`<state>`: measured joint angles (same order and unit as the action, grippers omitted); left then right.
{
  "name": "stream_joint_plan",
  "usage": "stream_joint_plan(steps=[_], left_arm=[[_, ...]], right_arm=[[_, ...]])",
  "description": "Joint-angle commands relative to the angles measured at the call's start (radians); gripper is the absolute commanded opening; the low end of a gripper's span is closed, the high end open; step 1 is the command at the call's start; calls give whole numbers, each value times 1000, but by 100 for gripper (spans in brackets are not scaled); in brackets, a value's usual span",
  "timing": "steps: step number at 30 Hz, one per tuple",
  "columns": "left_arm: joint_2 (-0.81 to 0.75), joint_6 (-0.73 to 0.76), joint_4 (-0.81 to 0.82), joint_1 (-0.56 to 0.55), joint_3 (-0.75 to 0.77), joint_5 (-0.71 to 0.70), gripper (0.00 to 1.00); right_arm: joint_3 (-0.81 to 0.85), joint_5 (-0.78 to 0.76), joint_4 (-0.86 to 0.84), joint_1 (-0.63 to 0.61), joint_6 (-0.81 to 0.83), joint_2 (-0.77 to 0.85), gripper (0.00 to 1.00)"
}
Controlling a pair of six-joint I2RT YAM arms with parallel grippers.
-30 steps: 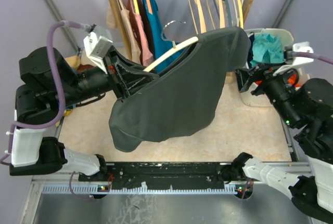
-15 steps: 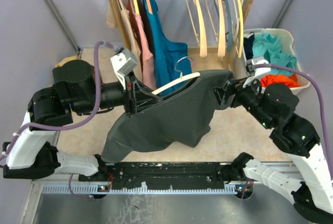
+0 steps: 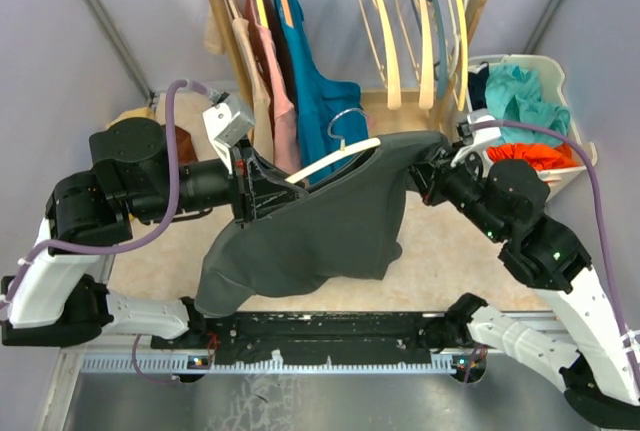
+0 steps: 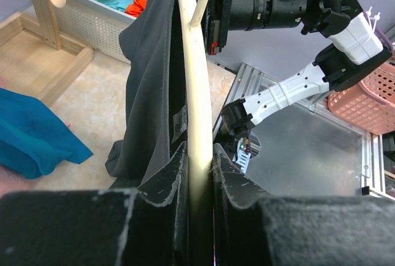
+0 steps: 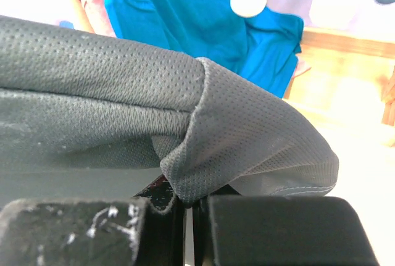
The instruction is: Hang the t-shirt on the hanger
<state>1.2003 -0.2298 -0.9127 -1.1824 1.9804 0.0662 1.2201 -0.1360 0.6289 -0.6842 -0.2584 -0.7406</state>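
Right by the near edge, the black rail (image 3: 320,331) carries both arm bases, and the two arms reach out from it over the beige table (image 3: 470,251). Between them the t-shirt (image 3: 320,226) hangs in the air, clear of the tabletop, its dark grey cloth sagging lowest on the left side. The left gripper (image 4: 199,155) is clamped on one arm of the hanger (image 4: 194,81), its fingers pressed against either side of the pale wood. From the left wrist view the wooden arm runs away towards the other arm, with the shirt draped along one side of it and up over its far end. The right gripper (image 5: 188,207) has its fingers pinched together on a small fold of the shirt's fabric, at the upper right corner of the garment. From above, a bare stretch of the hanger shows at the shirt's opening, the silver hook standing up just behind it. Further back stands the wooden rack (image 3: 225,31), with a pink garment (image 3: 265,41) and a teal-blue shirt (image 3: 300,61) hung side by side and several spare hangers (image 3: 400,21) to their right. A white basket (image 3: 556,81) of teal and orange clothes sits at the far right.
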Motion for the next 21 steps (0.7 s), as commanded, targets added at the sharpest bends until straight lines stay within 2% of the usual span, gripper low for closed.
stream_joint_plan(steps=[1, 10, 21], left_arm=[[-21, 0, 57, 1, 5, -16, 2], [-13, 16, -4, 1, 0, -96, 2], [-8, 16, 3, 0, 18, -56, 2]], right_arm=[[79, -52, -62, 9, 1, 14, 0], [136, -191, 5, 9, -5, 69, 0], [187, -352, 63, 9, 29, -12, 0]])
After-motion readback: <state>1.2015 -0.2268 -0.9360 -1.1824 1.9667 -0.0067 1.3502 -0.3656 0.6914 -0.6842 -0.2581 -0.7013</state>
